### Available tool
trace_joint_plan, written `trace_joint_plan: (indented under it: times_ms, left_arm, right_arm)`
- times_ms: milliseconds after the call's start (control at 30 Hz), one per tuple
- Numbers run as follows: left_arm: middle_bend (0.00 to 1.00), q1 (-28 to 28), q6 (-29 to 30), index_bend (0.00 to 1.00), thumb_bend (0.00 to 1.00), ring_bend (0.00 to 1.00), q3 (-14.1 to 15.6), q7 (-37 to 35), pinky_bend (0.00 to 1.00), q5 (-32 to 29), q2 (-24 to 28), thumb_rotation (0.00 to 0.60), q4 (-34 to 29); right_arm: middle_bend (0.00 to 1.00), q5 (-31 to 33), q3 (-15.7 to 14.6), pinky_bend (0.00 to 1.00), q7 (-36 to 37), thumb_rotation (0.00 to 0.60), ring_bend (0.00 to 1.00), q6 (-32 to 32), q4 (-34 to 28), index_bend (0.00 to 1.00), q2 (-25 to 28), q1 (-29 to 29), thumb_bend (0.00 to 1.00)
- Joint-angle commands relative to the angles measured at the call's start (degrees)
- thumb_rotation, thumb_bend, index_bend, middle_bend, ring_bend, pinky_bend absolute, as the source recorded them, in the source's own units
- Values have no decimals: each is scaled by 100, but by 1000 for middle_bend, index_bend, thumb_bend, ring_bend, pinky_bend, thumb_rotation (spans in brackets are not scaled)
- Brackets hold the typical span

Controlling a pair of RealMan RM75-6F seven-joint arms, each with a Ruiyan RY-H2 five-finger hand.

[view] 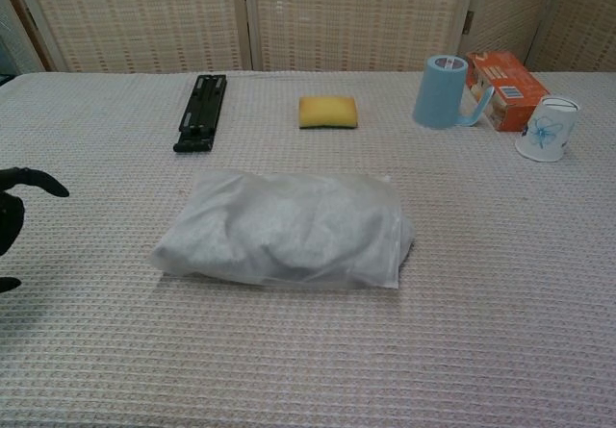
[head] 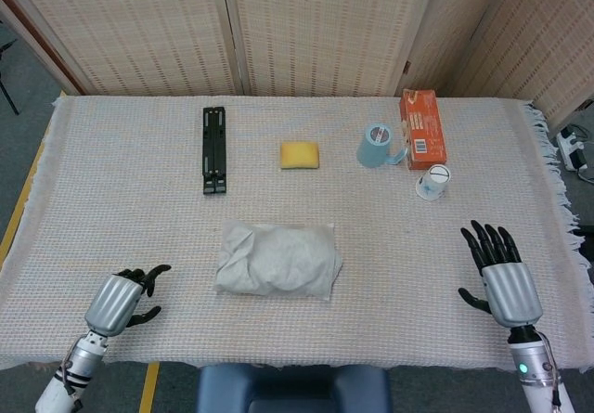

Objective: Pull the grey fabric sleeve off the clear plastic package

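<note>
The clear plastic package (head: 277,260) (view: 286,228) with the grey fabric sleeve inside lies flat in the middle of the table, nearer the front edge. My left hand (head: 121,299) is to its left, a short gap away, fingers apart and holding nothing; its fingertips (view: 19,184) show at the left edge of the chest view. My right hand (head: 499,275) rests far to the right with fingers spread and empty. It is out of the chest view.
Along the back are a black folded stand (head: 214,148), a yellow sponge (head: 300,154), a blue mug (head: 375,145), an orange box (head: 422,128) and a white paper cup (head: 432,182). A woven cloth (head: 139,218) covers the table.
</note>
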Motion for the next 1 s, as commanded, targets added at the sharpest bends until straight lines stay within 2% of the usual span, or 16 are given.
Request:
trace_joint_plan:
  times_ms: [33,133,300,500,1000]
  left_arm:
    - [1000,-260,-164,397,203,966,42,-126,981,206,-460,600,354]
    - [1000,-348,-46,439,226,1000,-46,-146,1000,260,-907,600,720]
    - [1000,-470,-107,471,234,1000,-158,-88,1000,153,-1265,600,822]
    - [1000,-549,258,453,228,1000,-345,106,1000,174,-1740,600,1214]
    - [1000,-758,415,520,227,1000,-306,-35,1000,128,-2594,600,2344]
  right_arm:
    - [0,-6,10,0,-39,600,0,19,3,0,-18,1,86]
    - [0,19,25,0,-67,600,0,20,1,0,-30,2,85]
    - [0,103,25,0,-123,600,0,-68,-15,0,-22,14,85]
    - [0,197,27,0,-197,600,0,-157,-106,0,30,25,86]
    - [0,319,53,0,-215,600,0,-202,-228,0,131,21,85]
